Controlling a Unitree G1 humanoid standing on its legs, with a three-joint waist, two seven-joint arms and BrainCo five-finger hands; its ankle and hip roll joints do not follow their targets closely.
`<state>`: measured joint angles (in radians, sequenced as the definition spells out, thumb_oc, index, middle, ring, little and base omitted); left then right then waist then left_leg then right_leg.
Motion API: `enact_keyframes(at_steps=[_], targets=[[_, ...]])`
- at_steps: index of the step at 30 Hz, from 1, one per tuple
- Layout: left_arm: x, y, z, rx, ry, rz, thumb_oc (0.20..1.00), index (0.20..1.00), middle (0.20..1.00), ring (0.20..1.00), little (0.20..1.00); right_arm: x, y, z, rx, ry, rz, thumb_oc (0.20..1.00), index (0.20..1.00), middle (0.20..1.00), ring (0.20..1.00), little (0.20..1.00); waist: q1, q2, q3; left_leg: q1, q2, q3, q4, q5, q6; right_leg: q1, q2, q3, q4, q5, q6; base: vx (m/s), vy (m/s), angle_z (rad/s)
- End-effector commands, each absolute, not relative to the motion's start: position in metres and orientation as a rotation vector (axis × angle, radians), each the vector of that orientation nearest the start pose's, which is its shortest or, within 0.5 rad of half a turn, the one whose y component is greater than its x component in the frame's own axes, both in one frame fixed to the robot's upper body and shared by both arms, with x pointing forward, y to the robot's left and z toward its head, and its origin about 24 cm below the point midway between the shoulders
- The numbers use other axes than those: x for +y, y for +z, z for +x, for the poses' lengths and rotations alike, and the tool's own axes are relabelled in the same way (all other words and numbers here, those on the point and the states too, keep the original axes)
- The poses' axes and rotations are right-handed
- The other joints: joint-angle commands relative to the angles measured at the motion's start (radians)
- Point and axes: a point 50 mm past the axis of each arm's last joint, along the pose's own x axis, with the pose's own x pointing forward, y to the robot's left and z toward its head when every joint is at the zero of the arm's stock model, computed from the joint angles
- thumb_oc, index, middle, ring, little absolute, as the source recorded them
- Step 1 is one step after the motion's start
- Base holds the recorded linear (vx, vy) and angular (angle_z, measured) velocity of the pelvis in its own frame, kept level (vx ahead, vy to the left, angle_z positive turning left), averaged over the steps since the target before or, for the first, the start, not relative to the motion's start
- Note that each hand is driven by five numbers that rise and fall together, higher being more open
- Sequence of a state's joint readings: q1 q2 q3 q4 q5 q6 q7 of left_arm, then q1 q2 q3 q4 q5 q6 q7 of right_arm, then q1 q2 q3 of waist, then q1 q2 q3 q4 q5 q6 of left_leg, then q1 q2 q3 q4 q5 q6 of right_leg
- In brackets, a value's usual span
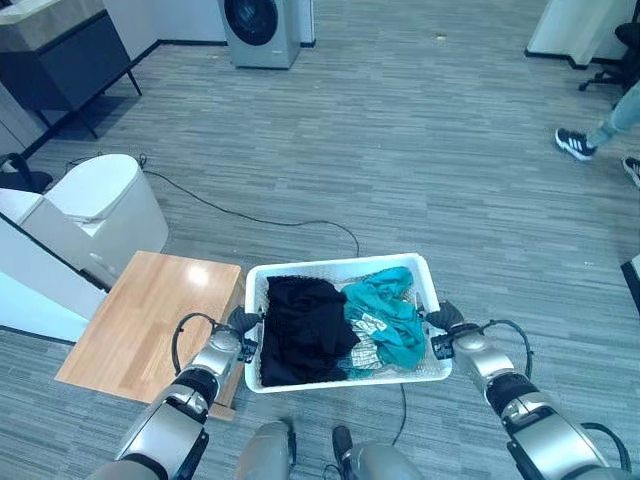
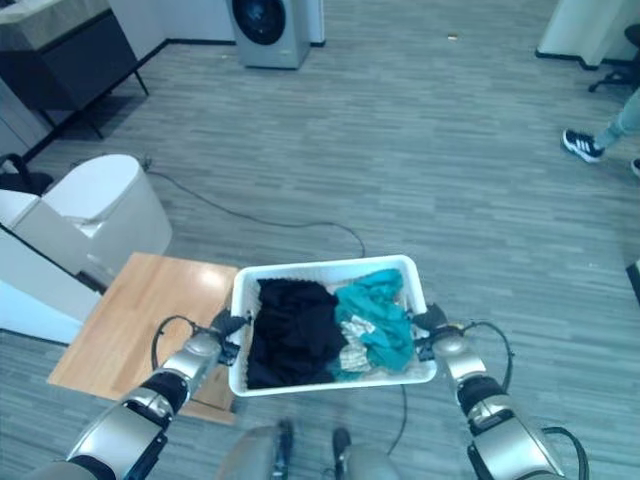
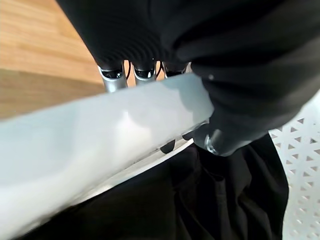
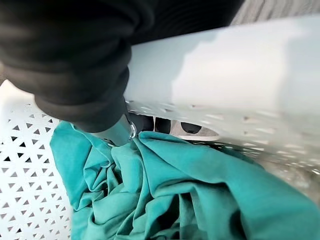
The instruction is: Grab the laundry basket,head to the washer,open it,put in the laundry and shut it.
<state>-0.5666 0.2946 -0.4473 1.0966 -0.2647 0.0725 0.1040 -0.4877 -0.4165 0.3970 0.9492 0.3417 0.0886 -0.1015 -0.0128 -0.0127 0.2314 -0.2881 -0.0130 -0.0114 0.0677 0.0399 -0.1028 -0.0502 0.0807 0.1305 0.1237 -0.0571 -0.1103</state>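
A white laundry basket (image 1: 330, 268) hangs in front of me, held between both hands. It holds a black garment (image 1: 305, 325), a teal garment (image 1: 393, 312) and a patterned cloth between them. My left hand (image 1: 240, 330) is curled on the basket's left rim (image 3: 100, 130), fingers under it and thumb over it. My right hand (image 1: 447, 328) grips the right rim (image 4: 225, 75) the same way, above the teal garment (image 4: 165, 190). The washer (image 1: 260, 28), grey with a round dark door, stands far ahead at the top of the view.
A low wooden table (image 1: 150, 315) sits just left of the basket. A white rounded appliance (image 1: 100, 205) and a dark cabinet (image 1: 60, 60) stand at the left. A person's shoe (image 1: 575, 143) shows at the far right. Open carpet lies ahead toward the washer.
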Motion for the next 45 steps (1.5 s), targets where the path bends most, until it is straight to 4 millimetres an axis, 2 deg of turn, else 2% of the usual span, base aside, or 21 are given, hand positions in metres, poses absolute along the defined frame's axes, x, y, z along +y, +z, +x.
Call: enact_keyframes(at_steps=[1, 4, 8, 9, 10, 12, 15, 17, 19, 20, 24, 26, 29, 31, 33, 34, 37, 39, 42, 44, 45], targets=[[0.197, -0.016, 0.332, 0.5, -0.004, 0.301, 0.2, 0.2, 0.2, 0.2, 0.2, -0.217, 0.001, 0.328, 0.406, 0.01, -0.192, 0.2, 0.2, 0.2, 0.2, 0.2, 0.039, 0.019, -0.058, -0.083, -0.022, 0.039, 0.012, 0.101, 0.074, 0.191, 0.029, 0.049, -0.035, -0.063, 0.141, 0.23, 0.038, -0.16], [0.208, -0.019, 0.327, 0.515, 0.034, 0.289, 0.2, 0.2, 0.2, 0.2, 0.2, -0.196, -0.003, 0.331, 0.42, 0.069, -0.188, 0.2, 0.2, 0.2, 0.2, 0.2, 0.095, 0.012, -0.092, -0.04, -0.051, -0.034, 0.031, 0.11, 0.102, 0.249, 0.001, 0.108, -0.042, -0.104, 0.158, 0.42, 0.161, -0.48], [0.214, -0.023, 0.323, 0.527, 0.047, 0.289, 0.2, 0.2, 0.2, 0.2, 0.2, -0.182, -0.007, 0.331, 0.426, 0.088, -0.138, 0.2, 0.2, 0.2, 0.2, 0.2, 0.125, -0.01, -0.118, -0.027, -0.065, -0.005, 0.072, 0.069, 0.123, 0.255, -0.052, 0.119, -0.002, -0.116, 0.196, 0.37, 0.169, -0.96], [0.217, -0.025, 0.32, 0.534, 0.054, 0.296, 0.2, 0.2, 0.2, 0.2, 0.2, -0.177, -0.012, 0.329, 0.439, 0.089, -0.101, 0.2, 0.2, 0.2, 0.2, 0.2, 0.138, -0.021, -0.125, -0.013, -0.071, 0.031, 0.118, 0.017, 0.14, 0.219, -0.082, 0.108, 0.11, -0.049, 0.259, 0.59, 0.253, -0.76], [0.221, -0.025, 0.319, 0.538, 0.06, 0.308, 0.2, 0.2, 0.2, 0.2, 0.2, -0.168, -0.012, 0.329, 0.432, 0.105, -0.069, 0.2, 0.2, 0.2, 0.2, 0.2, 0.135, -0.017, -0.119, 0.025, -0.077, 0.037, 0.133, -0.02, 0.152, 0.142, -0.078, 0.087, 0.296, 0.107, 0.305, 0.53, 0.238, -0.75], [0.221, -0.023, 0.32, 0.531, 0.058, 0.317, 0.2, 0.2, 0.2, 0.2, 0.2, -0.161, -0.012, 0.328, 0.429, 0.123, -0.066, 0.2, 0.2, 0.2, 0.2, 0.2, 0.114, 0.006, -0.096, 0.088, -0.069, 0.032, 0.115, -0.037, 0.162, 0.059, -0.051, 0.038, 0.456, 0.199, 0.323, 0.28, 0.158, -0.39], [0.221, -0.023, 0.32, 0.537, 0.059, 0.321, 0.2, 0.2, 0.2, 0.2, 0.2, -0.16, -0.016, 0.325, 0.439, 0.123, -0.06, 0.2, 0.2, 0.2, 0.2, 0.2, 0.088, 0.031, -0.08, 0.148, -0.059, 0.015, 0.093, -0.055, 0.175, -0.026, -0.049, -0.024, 0.56, 0.172, 0.306, 0.27, 0.198, 0.21], [0.22, -0.021, 0.323, 0.532, 0.048, 0.333, 0.2, 0.2, 0.2, 0.2, 0.2, -0.163, -0.016, 0.324, 0.44, 0.131, -0.07, 0.2, 0.2, 0.2, 0.2, 0.2, 0.047, 0.047, -0.074, 0.233, -0.072, -0.028, 0.05, -0.073, 0.177, -0.154, -0.023, -0.034, 0.474, 0.09, 0.256, 0.4, 0.15, 0.2], [0.22, -0.02, 0.324, 0.531, 0.046, 0.334, 0.2, 0.2, 0.2, 0.2, 0.2, -0.163, -0.015, 0.325, 0.434, 0.131, -0.066, 0.2, 0.2, 0.2, 0.2, 0.2, 0.028, 0.043, -0.062, 0.266, -0.085, -0.039, 0.04, -0.087, 0.173, -0.171, -0.041, -0.065, 0.396, 0.051, 0.247, 0.27, 0.044, 0.18], [0.219, -0.019, 0.325, 0.529, 0.047, 0.343, 0.2, 0.2, 0.2, 0.2, 0.2, -0.165, -0.013, 0.325, 0.425, 0.124, -0.066, 0.2, 0.2, 0.2, 0.2, 0.2, 0.013, 0.031, -0.059, 0.299, -0.106, -0.048, 0.032, -0.115, 0.166, -0.193, -0.062, -0.097, 0.239, 0.049, 0.248, 0.29, 0.004, 0.22], [0.216, -0.023, 0.322, 0.535, 0.025, 0.35, 0.2, 0.2, 0.2, 0.2, 0.2, -0.177, -0.013, 0.321, 0.416, 0.087, -0.067, 0.2, 0.2, 0.2, 0.2, 0.2, -0.045, 0.007, -0.064, 0.421, -0.126, -0.109, 0.029, -0.202, 0.136, -0.252, -0.096, -0.075, -0.136, 0.165, 0.286, 0.6, -0.06, 0.4], [0.216, -0.028, 0.317, 0.548, 0.028, 0.343, 0.2, 0.2, 0.2, 0.2, 0.2, -0.183, -0.017, 0.316, 0.43, 0.075, -0.075, 0.2, 0.2, 0.2, 0.2, 0.2, -0.058, 0.009, -0.078, 0.471, -0.115, -0.132, 0.035, -0.22, 0.126, -0.265, -0.101, -0.104, -0.152, 0.194, 0.292, 0.48, -0.105, 0.64], [0.214, -0.038, 0.31, 0.585, 0.018, 0.331, 0.2, 0.2, 0.2, 0.2, 0.2, -0.195, -0.021, 0.311, 0.451, 0.057, -0.088, 0.2, 0.2, 0.2, 0.2, 0.2, -0.083, 0.002, -0.124, 0.532, -0.09, -0.169, 0.073, -0.219, 0.102, -0.221, -0.078, -0.049, -0.113, 0.239, 0.262, 0.51, -0.16, 0.47], [0.21, -0.044, 0.306, 0.603, 0.023, 0.282, 0.2, 0.2, 0.2, 0.2, 0.2, -0.203, -0.023, 0.307, 0.464, 0.042, -0.05, 0.2, 0.2, 0.2, 0.2, 0.2, -0.097, 0.02, -0.144, 0.524, -0.061, -0.188, 0.172, -0.144, 0.061, -0.186, -0.054, -0.051, -0.089, 0.223, 0.232, 0.45, -0.169, 0.36], [0.207, -0.049, 0.303, 0.623, 0.037, 0.234, 0.2, 0.2, 0.2, 0.2, 0.2, -0.21, -0.026, 0.303, 0.469, 0.017, 0.034, 0.2, 0.2, 0.2, 0.2, 0.2, -0.11, 0.03, -0.147, 0.421, -0.051, -0.166, 0.425, 0.043, -0.022, -0.122, -0.049, -0.074, -0.079, 0.188, 0.198, 0.38, -0.199, 0.3], [0.206, -0.048, 0.304, 0.621, 0.031, 0.232, 0.2, 0.2, 0.2, 0.2, 0.2, -0.214, -0.024, 0.303, 0.465, 0.006, 0.018, 0.2, 0.2, 0.2, 0.2, 0.2, -0.114, 0.008, -0.14, 0.356, -0.041, -0.116, 0.535, 0.106, -0.044, -0.083, -0.064, -0.078, -0.085, 0.177, 0.181, 0.25, -0.173, 0.27], [0.206, -0.043, 0.309, 0.615, 0.032, 0.225, 0.2, 0.2, 0.2, 0.2, 0.2, -0.218, -0.022, 0.304, 0.462, -0.013, 0.017, 0.2, 0.2, 0.2, 0.2, 0.2, -0.092, -0.021, -0.113, 0.249, -0.04, -0.038, 0.737, 0.088, -0.02, -0.027, -0.068, -0.072, -0.085, 0.148, 0.152, 0.19, -0.225, 0.38], [0.209, -0.043, 0.309, 0.619, 0.046, 0.225, 0.2, 0.2, 0.2, 0.2, 0.2, -0.221, -0.022, 0.304, 0.465, -0.03, 0.011, 0.2, 0.2, 0.2, 0.2, 0.2, -0.086, -0.029, -0.107, 0.203, -0.027, 0.004, 0.762, 0.079, -0.005, -0.005, -0.063, -0.071, -0.085, 0.131, 0.143, 0.22, -0.178, -0.18], [0.202, -0.04, 0.314, 0.61, 0.025, 0.233, 0.2, 0.2, 0.2, 0.2, 0.2, -0.228, -0.021, 0.305, 0.464, -0.059, 0.0, 0.2, 0.2, 0.2, 0.2, 0.2, -0.056, -0.026, -0.104, 0.058, -0.032, 0.092, 0.546, 0.024, 0.038, 0.081, -0.049, -0.06, -0.11, 0.091, 0.145, 0.38, -0.104, -0.15], [0.203, -0.041, 0.312, 0.606, 0.028, 0.234, 0.2, 0.2, 0.2, 0.2, 0.2, -0.224, -0.022, 0.304, 0.464, -0.038, -0.025, 0.2, 0.2, 0.2, 0.2, 0.2, -0.015, -0.008, -0.091, 0.034, -0.047, 0.079, 0.263, 0.011, 0.073, 0.139, -0.018, -0.03, -0.119, 0.054, 0.152, 0.4, -0.002, -0.2], [0.203, -0.041, 0.312, 0.606, 0.028, 0.234, 0.2, 0.2, 0.2, 0.2, 0.2, -0.224, -0.022, 0.304, 0.464, -0.038, -0.025, 0.2, 0.2, 0.2, 0.2, 0.2, -0.015, -0.01, -0.092, 0.036, -0.048, 0.079, 0.256, 0.016, 0.073, 0.137, -0.02, -0.03, -0.119, 0.056, 0.152, 0.29, 0.031, -0.44]])
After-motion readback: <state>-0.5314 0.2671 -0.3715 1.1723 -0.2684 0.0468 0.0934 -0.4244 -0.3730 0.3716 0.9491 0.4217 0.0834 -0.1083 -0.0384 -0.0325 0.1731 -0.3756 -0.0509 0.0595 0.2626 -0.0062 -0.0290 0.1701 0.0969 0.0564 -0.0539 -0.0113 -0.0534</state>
